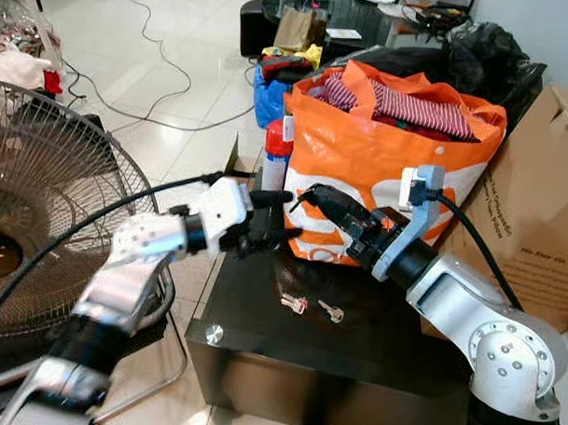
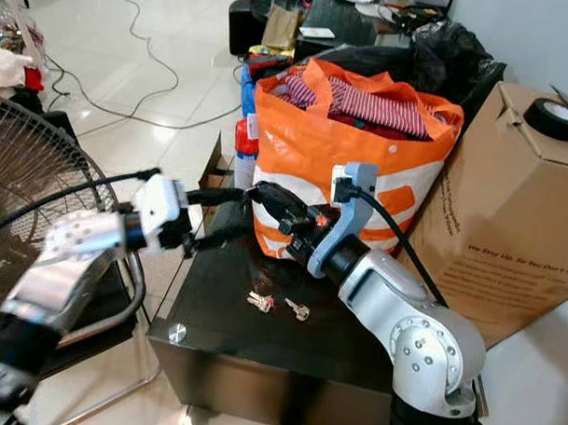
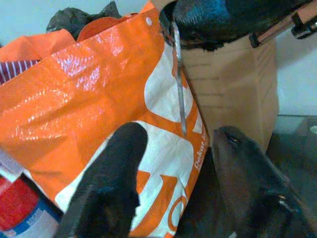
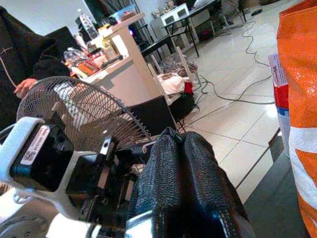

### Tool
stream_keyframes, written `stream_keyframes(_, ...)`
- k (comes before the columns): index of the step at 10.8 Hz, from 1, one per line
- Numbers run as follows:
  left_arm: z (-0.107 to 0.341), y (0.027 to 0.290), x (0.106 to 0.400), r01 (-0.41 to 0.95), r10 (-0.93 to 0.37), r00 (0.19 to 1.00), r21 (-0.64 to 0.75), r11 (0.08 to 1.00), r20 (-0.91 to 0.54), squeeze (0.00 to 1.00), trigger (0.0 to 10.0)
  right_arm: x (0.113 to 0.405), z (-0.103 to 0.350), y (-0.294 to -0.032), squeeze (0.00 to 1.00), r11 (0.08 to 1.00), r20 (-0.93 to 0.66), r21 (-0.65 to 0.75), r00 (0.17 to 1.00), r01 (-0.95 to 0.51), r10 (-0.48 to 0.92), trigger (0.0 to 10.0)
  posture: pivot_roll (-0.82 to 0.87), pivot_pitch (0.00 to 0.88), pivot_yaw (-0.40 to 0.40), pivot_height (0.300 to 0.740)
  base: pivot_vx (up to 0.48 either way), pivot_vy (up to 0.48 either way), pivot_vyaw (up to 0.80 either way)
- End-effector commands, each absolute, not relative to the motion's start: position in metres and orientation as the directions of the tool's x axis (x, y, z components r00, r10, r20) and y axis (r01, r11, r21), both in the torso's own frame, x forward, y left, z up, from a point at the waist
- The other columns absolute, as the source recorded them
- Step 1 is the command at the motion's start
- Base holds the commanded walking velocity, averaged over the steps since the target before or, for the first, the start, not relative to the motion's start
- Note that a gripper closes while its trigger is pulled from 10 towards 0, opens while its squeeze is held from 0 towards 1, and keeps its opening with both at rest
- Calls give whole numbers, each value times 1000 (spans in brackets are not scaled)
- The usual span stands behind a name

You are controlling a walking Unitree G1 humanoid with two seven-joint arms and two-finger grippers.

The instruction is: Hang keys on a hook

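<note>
A big floor fan (image 1: pixel 42 195) stood off the tabletop's left side, and a brown cardboard box (image 2: pixel 508 211) printed with small lettering too blurred to read stood off the right side, a roll of black tape (image 2: pixel 553 117) on top of it. An orange bag (image 1: pixel 389 151) with white lettering, cut off by folds and unreadable, sat at the back edge of the dark tabletop (image 1: pixel 262 314), stuffed with striped cloth.

Over the middle of the tabletop, in front of the bag, the two arms met. The left claw (image 1: pixel 274 217) had its fingers (image 3: pixel 114 183) spread wide apart with nothing between them. The right claw (image 1: pixel 308 197) had its fingers (image 4: pixel 198 183) pressed together, and a thin metal strip (image 3: pixel 181 94) hung down from its tip.

The keys (image 1: pixel 295 304) lay loose on the tabletop below the claws, toward the front edge, with a second small key (image 1: pixel 331 312) just beside them.
</note>
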State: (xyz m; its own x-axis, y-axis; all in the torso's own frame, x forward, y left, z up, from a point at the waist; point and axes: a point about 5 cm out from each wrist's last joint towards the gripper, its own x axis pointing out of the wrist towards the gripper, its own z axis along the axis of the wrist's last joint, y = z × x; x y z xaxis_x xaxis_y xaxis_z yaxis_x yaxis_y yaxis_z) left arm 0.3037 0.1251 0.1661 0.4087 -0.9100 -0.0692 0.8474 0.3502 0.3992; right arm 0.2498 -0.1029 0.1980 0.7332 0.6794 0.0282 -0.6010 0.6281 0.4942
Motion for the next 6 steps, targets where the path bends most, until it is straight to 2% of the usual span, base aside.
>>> stream_keyframes(1,170,123,306,845,-916,396,413,339,-58,0,0,250,201,-103,0,616,32,494,721,-614,693,0,-18,0,-72,740,0,0,0)
stream_keyframes(4,172,110,307,872,-945,326,396,289,-27,0,0,250,202,-103,0,617,34,491,721,-615,692,0,-20,0,-72,740,0,0,0)
stream_keyframes(6,173,106,306,876,-951,308,397,276,-20,0,0,250,202,-103,0,618,36,491,723,-614,690,0,-26,0,-66,740,0,0,0)
